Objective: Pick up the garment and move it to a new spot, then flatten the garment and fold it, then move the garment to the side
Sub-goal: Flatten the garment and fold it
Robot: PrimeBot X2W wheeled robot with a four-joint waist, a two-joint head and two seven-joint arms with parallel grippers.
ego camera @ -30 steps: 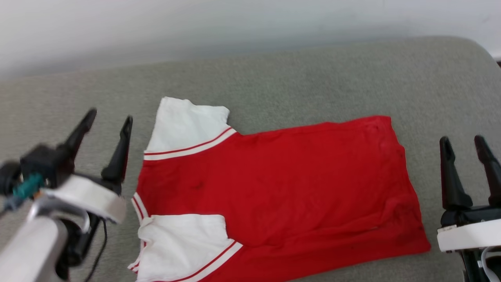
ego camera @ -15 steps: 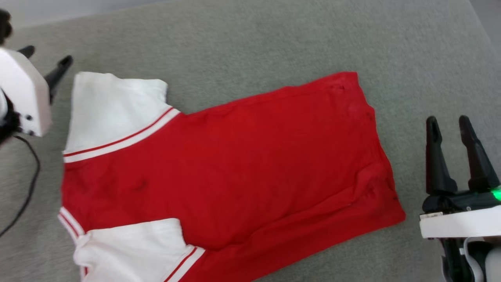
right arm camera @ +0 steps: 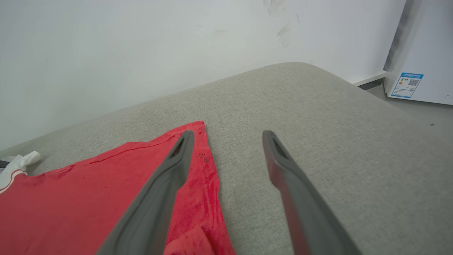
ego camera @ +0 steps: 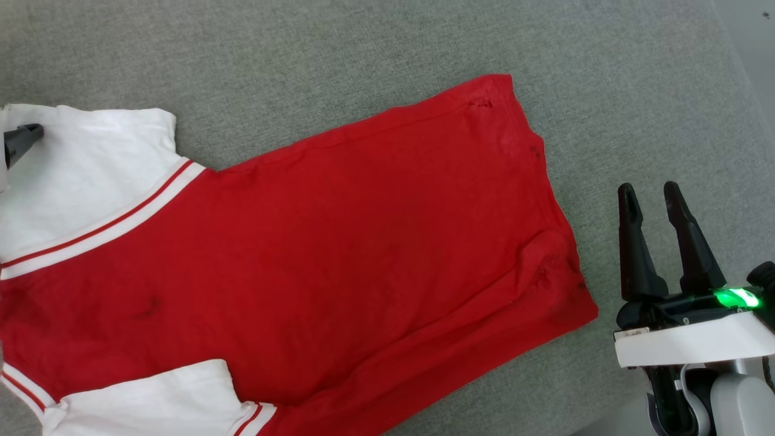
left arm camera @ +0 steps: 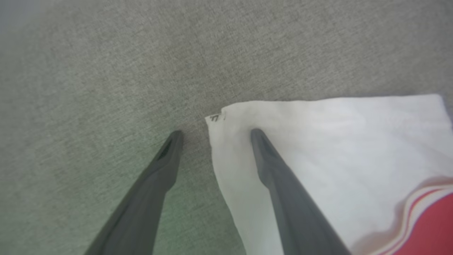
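Since the earlier frames the left gripper (left arm camera: 214,132) has travelled from beside the collar up to the far sleeve's outer corner, and the head camera has tipped down and closer. The garment (ego camera: 315,242) lies spread flat on the grey upholstered surface (ego camera: 363,54), red body in the middle, white sleeves (ego camera: 85,175) toward the robot's left and the hem toward its right. The left jaws are spread and straddle the sleeve's edge: one finger over white cloth, the other over bare grey fabric. Whether they touch cannot be told. The right gripper (ego camera: 651,194) stands just beside the hem over the grey surface, jaws spread and holding nothing, a green light (ego camera: 735,298) lit on its wrist. A white wall (right arm camera: 141,53) rises behind.
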